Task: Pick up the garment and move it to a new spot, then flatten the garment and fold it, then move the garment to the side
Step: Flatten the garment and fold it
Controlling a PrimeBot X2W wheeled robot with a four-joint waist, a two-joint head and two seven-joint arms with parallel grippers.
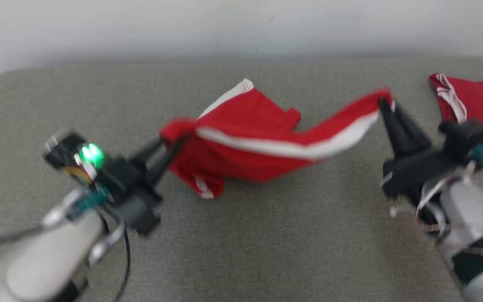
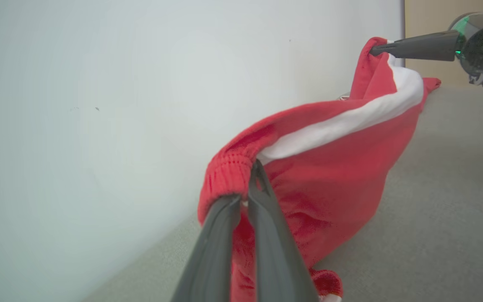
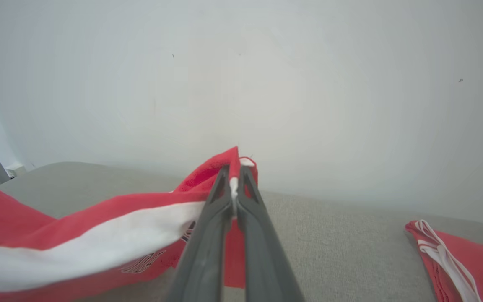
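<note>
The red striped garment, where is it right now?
In the head view's centre, the garment is stretched between the left gripper and the right gripper over the grey surface, left of a second red garment.

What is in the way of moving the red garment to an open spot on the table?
Nothing visible. Both jaws are shut on the garment at its ends. A second garment lies on the table at the far right, apart from it.

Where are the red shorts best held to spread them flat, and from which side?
At the two ends of the white-striped edge: left gripper on the ribbed waistband, right gripper on the far corner, each from its own side, since the red shorts sag between.
</note>
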